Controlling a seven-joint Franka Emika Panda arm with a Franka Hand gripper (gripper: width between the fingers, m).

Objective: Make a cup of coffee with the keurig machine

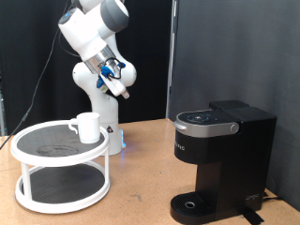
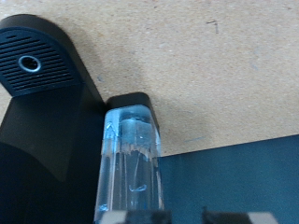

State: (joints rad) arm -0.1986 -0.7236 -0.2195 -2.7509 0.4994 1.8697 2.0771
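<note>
The white cup point(image 1: 87, 126) stands upright on the top tier of a round white rack point(image 1: 37, 159) at the exterior view's left. The black keurig machine point(image 1: 223, 150) stands at the exterior view's right, lid down, with nothing on its round drip base point(image 1: 192, 204). My gripper point(image 1: 122, 89) hangs high in the air above and to the right of the cup, well to the left of the machine, with nothing seen between its fingers. The wrist view looks down on the machine's drip base point(image 2: 31, 62) and its clear water tank point(image 2: 131, 159). The cup is out of the wrist view.
The rack has two tiers with dark mesh shelves. The robot's white base point(image 1: 103, 117) stands just behind the rack. Bare brown tabletop point(image 1: 141, 187) lies between rack and machine. A black curtain point(image 1: 234, 47) hangs behind.
</note>
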